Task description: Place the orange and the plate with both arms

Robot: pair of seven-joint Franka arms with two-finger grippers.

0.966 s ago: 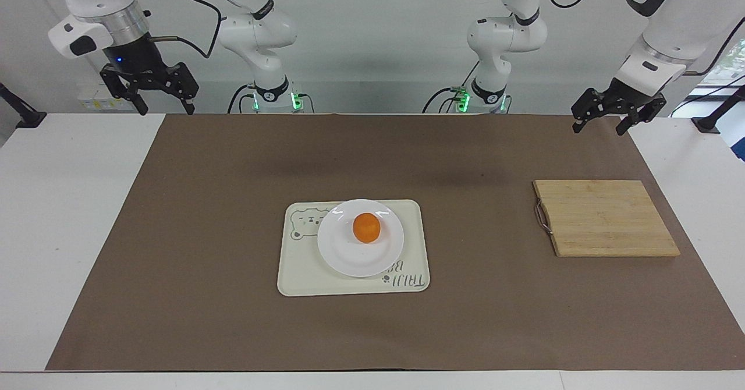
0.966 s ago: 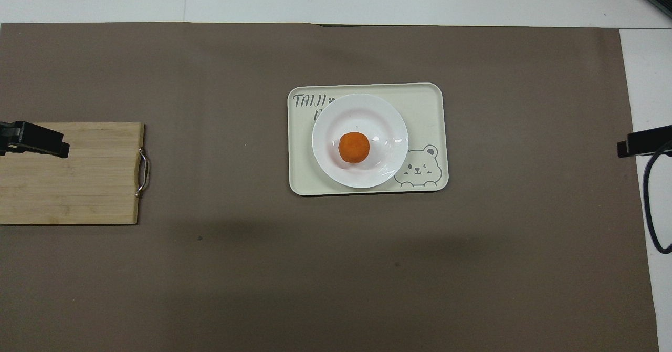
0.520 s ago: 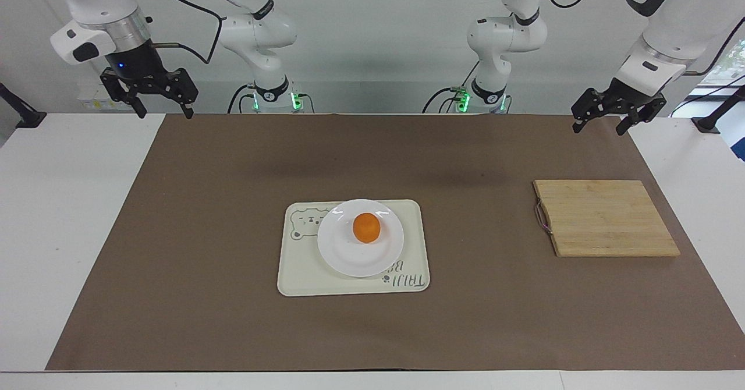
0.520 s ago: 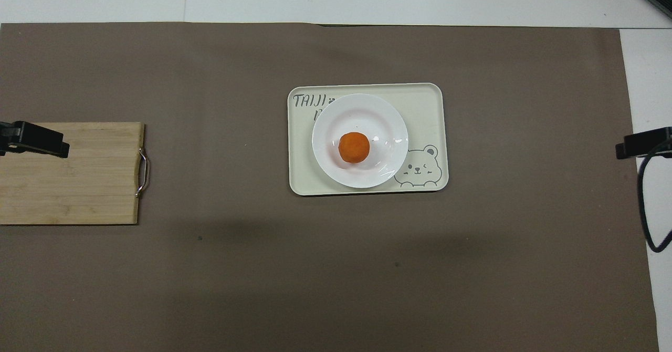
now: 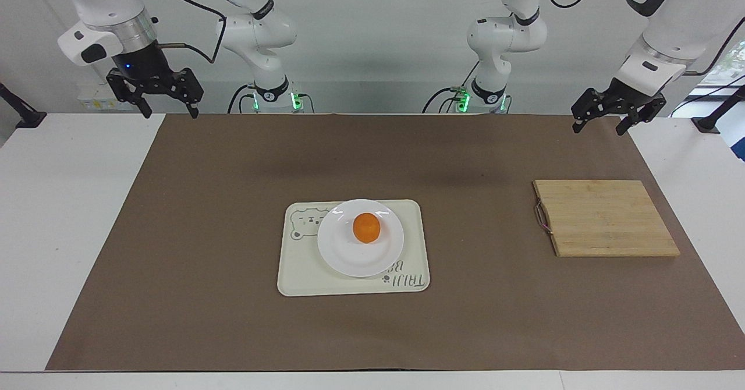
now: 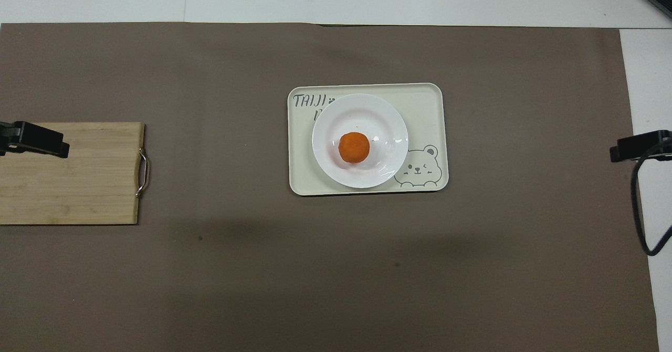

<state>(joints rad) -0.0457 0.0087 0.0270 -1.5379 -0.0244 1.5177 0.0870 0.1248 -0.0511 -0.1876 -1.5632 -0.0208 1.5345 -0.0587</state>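
- Sideways at the right edge of the brown mat (image 5: 174,320) is where my right gripper (image 5: 167,108) has gone since a second ago, a little toward the middle of the table, with its cable (image 6: 638,205) reaching further in over the mat in the overhead view.
- My right gripper hangs in the air above the mat's right edge, fingers spread wide, nothing between them.
- My left gripper (image 5: 600,123) has not shifted; it waits up over the mat's edge at my left arm's end, jaws apart and empty, with the wooden cutting board (image 5: 605,218) lying beneath it on the mat.
- Nothing on the table has moved: the orange (image 5: 366,227) sits in the middle of the white plate (image 5: 337,250).
- My plate rests on the cream bear tray (image 5: 297,273) at the mat's centre, well apart from both my grippers.
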